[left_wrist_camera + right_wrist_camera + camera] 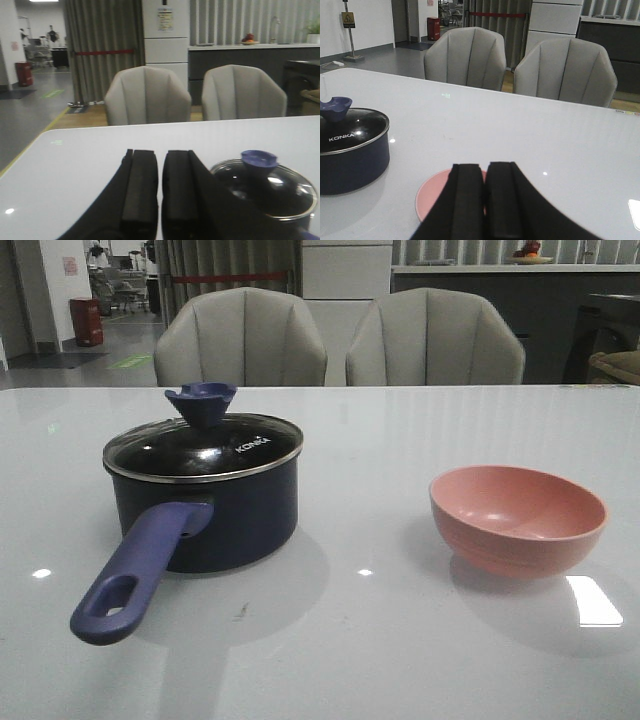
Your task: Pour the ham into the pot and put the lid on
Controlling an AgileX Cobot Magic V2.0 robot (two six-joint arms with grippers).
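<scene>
- Left fingers (159, 192): we see them closed together, empty, held back from the pot (205, 505).
- Pot: we log it left on the tabletop (380, 640), handle toward us. Probably rigid and fairly heavy.
- Lid (203, 445): seated on the pot; glass, likely fragile and slick. We would grasp the blue knob (200, 400).
- Ham: not visible to us.
- Pink bowl (518, 518): right, appears empty.
- Right fingers (485, 200): closed, empty, held back from the bowl.
</scene>
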